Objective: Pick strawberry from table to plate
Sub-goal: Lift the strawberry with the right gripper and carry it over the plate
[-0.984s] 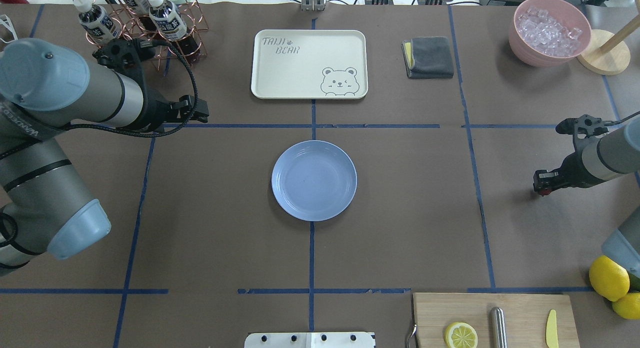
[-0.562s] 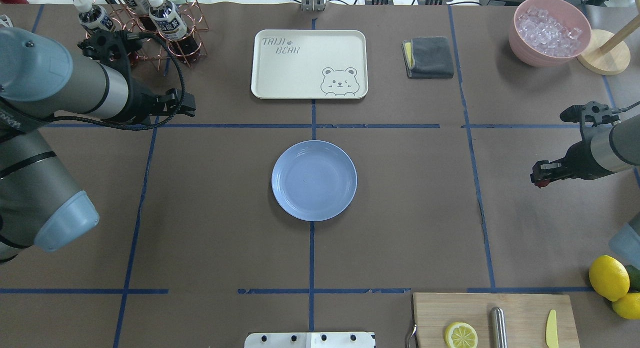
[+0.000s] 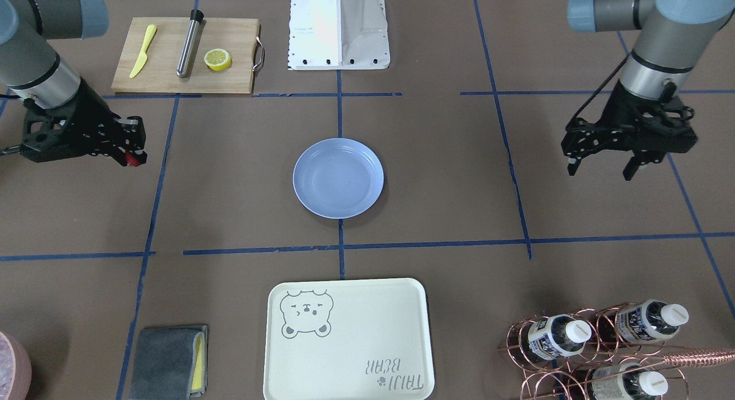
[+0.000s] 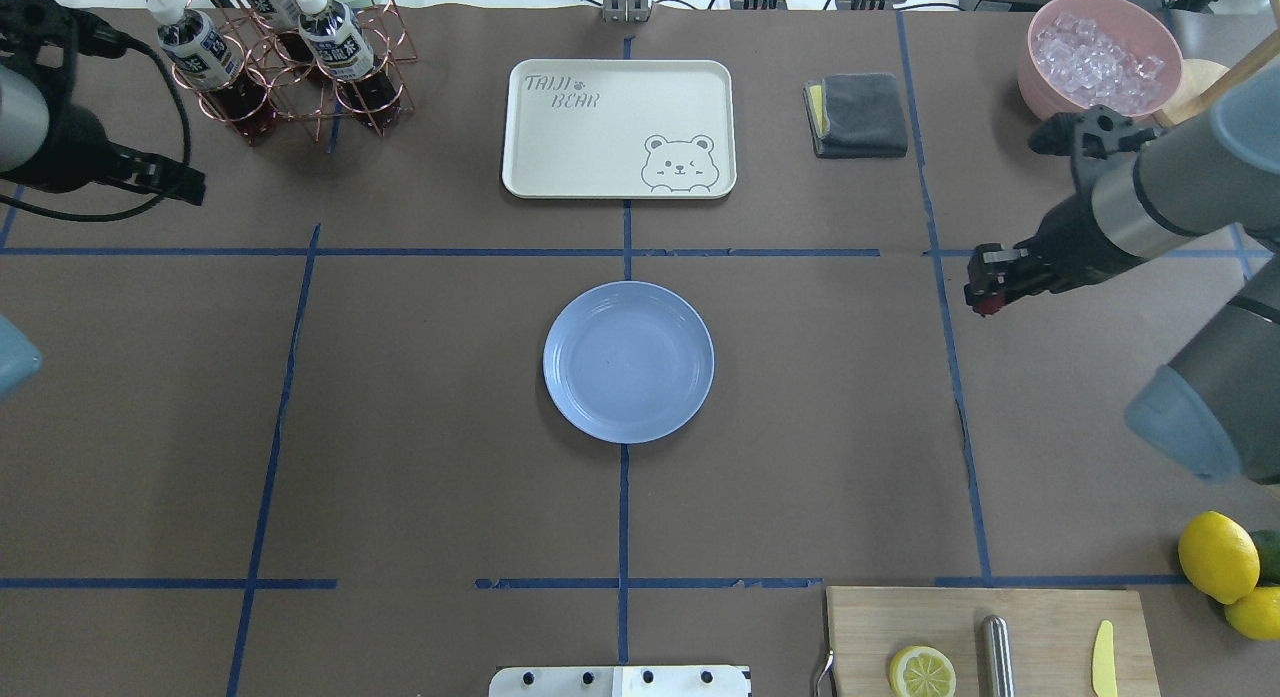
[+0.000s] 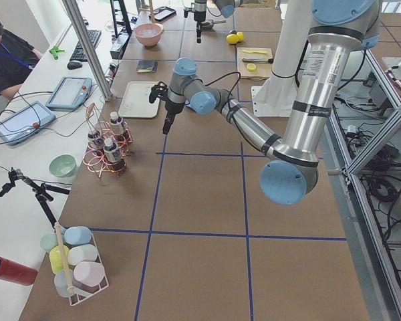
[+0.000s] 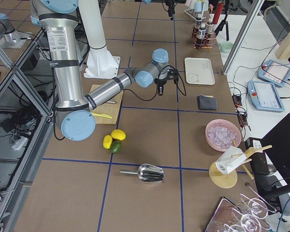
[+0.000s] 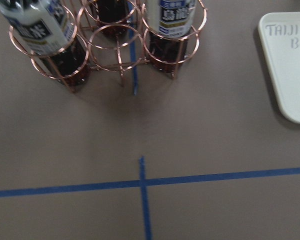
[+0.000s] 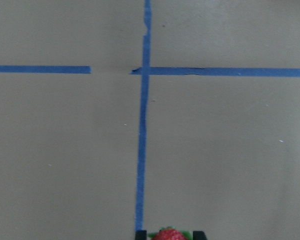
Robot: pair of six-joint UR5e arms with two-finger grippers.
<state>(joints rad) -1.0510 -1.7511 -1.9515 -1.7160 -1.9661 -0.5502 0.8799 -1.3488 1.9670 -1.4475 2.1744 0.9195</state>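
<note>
The strawberry [image 4: 984, 303] is a small red berry pinched at the tip of my right gripper [image 4: 988, 289], which is shut on it above the brown table [image 4: 420, 427], right of the plate and near a blue tape crossing. The right wrist view shows the strawberry [image 8: 169, 234] between the two fingertips at the bottom edge. The front view has the right gripper [image 3: 131, 155] at far left. The light blue plate [image 4: 628, 362] lies empty at the table's centre. My left gripper [image 3: 600, 169] hangs open and empty, far from the plate, near the bottle rack.
A cream bear-print tray [image 4: 618, 127] lies beyond the plate. A copper rack of bottles [image 4: 290, 57] stands far left, with a grey cloth [image 4: 857, 114] and a pink bowl of ice [image 4: 1098, 62] far right. A cutting board [image 4: 990, 642] and lemons [image 4: 1217, 557] sit near right.
My right gripper has carried the strawberry away from the robot and leftward, closer to the plate. My left arm has drawn back toward the table's far left corner.
</note>
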